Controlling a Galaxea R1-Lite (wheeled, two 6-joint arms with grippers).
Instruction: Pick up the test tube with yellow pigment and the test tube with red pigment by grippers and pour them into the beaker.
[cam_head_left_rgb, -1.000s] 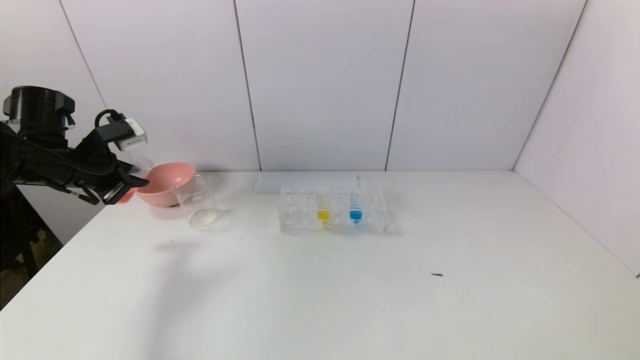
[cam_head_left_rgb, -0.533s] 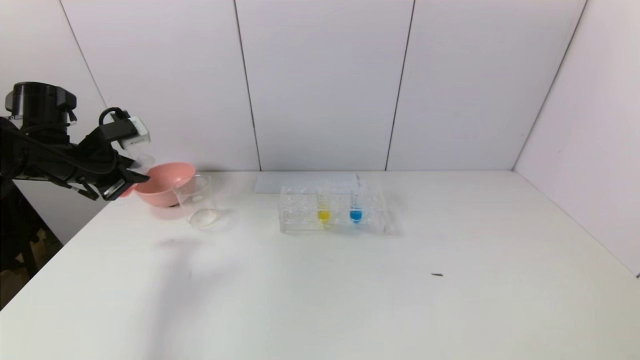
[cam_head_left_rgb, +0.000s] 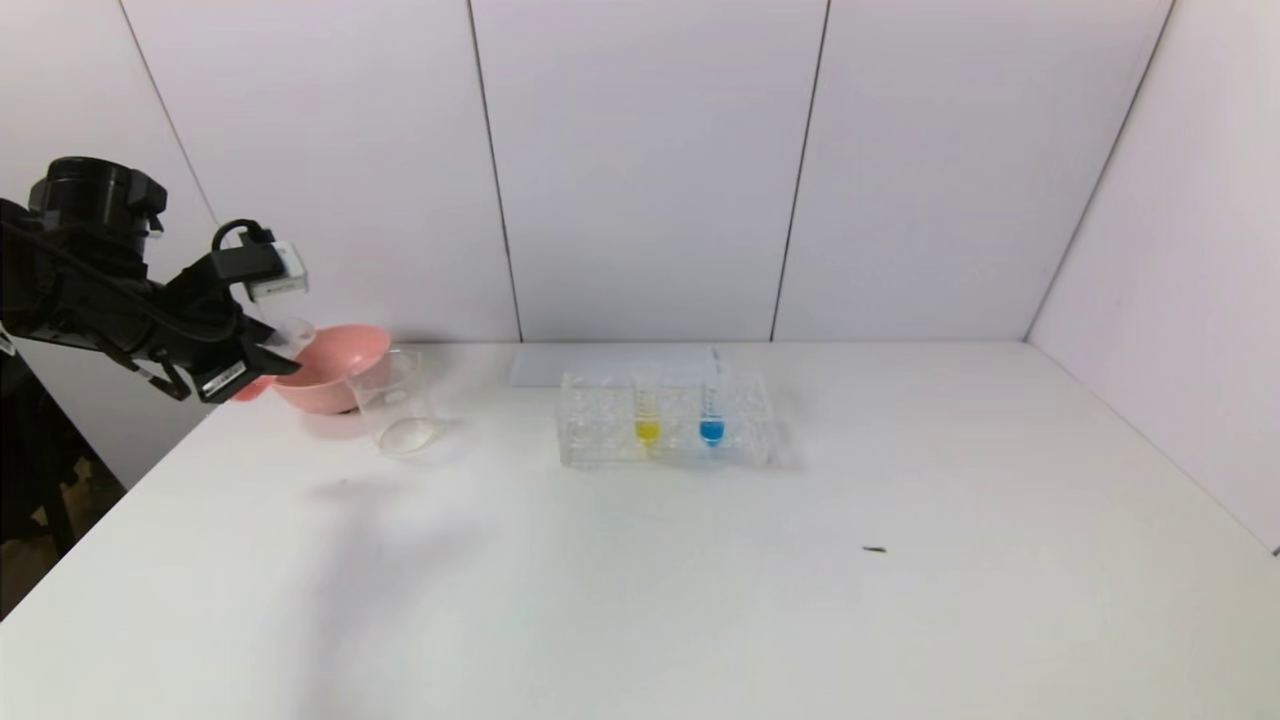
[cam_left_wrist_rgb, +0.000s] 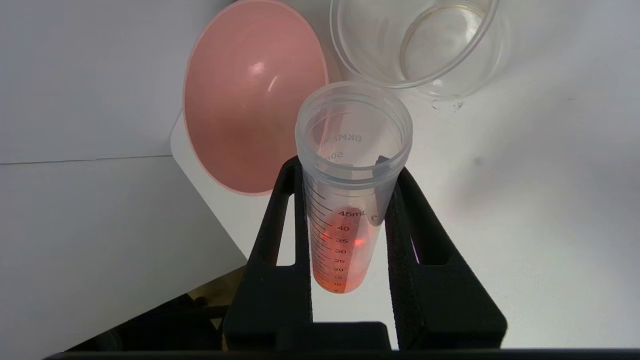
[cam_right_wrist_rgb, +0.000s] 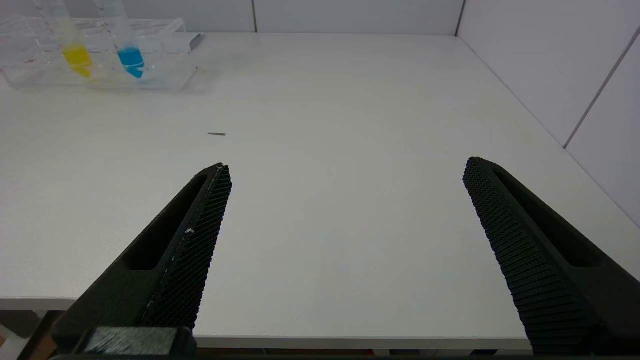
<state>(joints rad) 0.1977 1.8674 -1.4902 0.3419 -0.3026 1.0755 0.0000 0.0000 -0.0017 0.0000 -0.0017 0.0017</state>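
My left gripper (cam_head_left_rgb: 262, 362) is shut on the test tube with red pigment (cam_left_wrist_rgb: 345, 200), held tilted above the table's left edge. The tube's open mouth (cam_head_left_rgb: 288, 333) points toward the pink bowl and the beaker. Red-orange liquid sits low in the tube. The beaker (cam_head_left_rgb: 392, 402) stands empty just right of the bowl; it also shows in the left wrist view (cam_left_wrist_rgb: 425, 45). The test tube with yellow pigment (cam_head_left_rgb: 647, 412) stands in the clear rack, also seen in the right wrist view (cam_right_wrist_rgb: 70, 47). My right gripper (cam_right_wrist_rgb: 345, 175) is open and empty at the table's near edge.
A pink bowl (cam_head_left_rgb: 330, 366) sits behind and left of the beaker. The clear tube rack (cam_head_left_rgb: 665, 420) also holds a tube with blue liquid (cam_head_left_rgb: 711, 412). A white sheet (cam_head_left_rgb: 610, 362) lies behind the rack. A small dark speck (cam_head_left_rgb: 874, 549) lies on the table.
My left gripper has turned slightly with the red tube, staying in the same place. Nothing else has moved.
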